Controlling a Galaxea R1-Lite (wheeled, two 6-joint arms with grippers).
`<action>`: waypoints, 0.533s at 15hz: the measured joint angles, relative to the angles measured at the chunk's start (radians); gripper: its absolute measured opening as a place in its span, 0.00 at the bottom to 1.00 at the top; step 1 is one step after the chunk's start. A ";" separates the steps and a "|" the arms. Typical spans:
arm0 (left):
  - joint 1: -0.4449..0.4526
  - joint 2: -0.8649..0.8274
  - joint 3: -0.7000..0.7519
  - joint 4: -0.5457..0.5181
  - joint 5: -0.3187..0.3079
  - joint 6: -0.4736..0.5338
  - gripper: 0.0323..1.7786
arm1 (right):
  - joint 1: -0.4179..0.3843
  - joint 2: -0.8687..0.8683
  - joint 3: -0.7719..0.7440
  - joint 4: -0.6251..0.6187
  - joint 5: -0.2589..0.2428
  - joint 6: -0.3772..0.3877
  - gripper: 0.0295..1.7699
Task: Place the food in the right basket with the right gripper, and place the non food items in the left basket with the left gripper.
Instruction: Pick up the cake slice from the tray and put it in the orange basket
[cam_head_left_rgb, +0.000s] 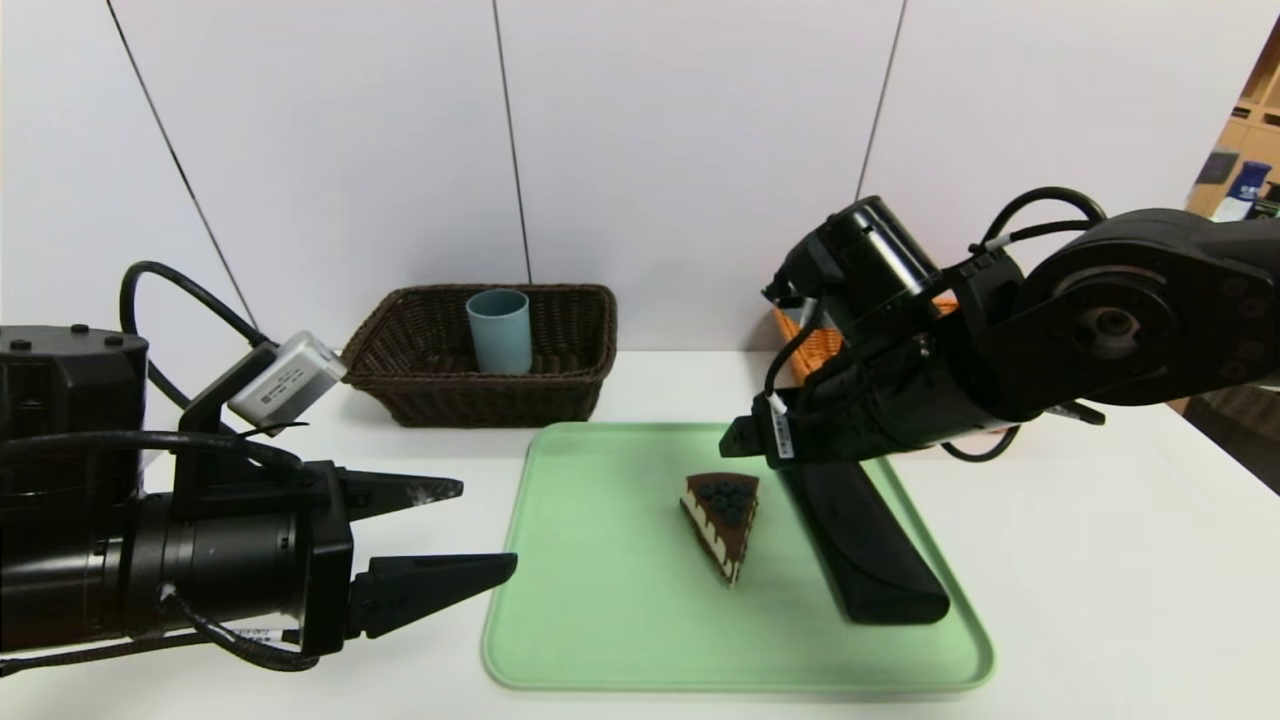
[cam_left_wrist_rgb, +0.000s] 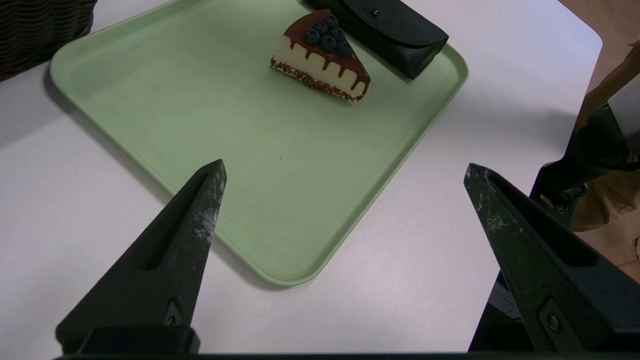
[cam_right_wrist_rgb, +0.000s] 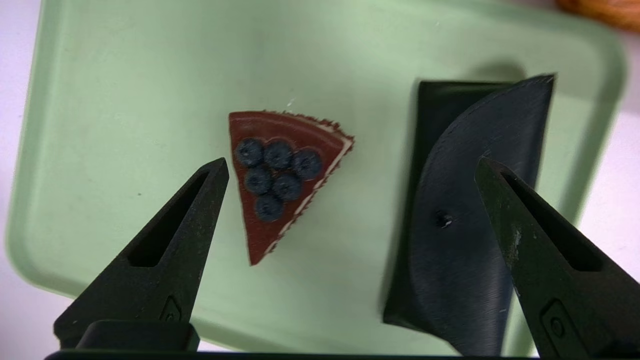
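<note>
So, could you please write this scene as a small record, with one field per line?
food: cake slice, on the tray
non-food on tray: black case, to the right of the cake slice
tray: green
left basket: dark brown, holds a blue cup
right basket: orange, partly hidden by the right arm
left gripper: open, left of the tray
right gripper: open, above the tray

The right claw (cam_right_wrist_rgb: 352, 167), open above the tray (cam_head_left_rgb: 600, 600), has bare tray all round the cake (cam_head_left_rgb: 722, 520) to come down on; the black case (cam_head_left_rgb: 870, 550) lies apart on the cake's right. The cup (cam_head_left_rgb: 500, 332) blocks the dark basket's (cam_head_left_rgb: 490, 398) middle, leaving room at its left.
</note>
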 joint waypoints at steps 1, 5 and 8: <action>0.000 0.001 0.000 0.000 0.000 0.000 0.95 | 0.016 0.006 -0.001 0.010 -0.004 0.037 0.96; 0.000 0.003 0.006 0.000 0.000 0.000 0.95 | 0.066 0.043 0.001 0.019 -0.064 0.110 0.96; -0.001 0.003 0.007 0.001 0.000 0.000 0.95 | 0.099 0.072 0.003 0.019 -0.067 0.133 0.96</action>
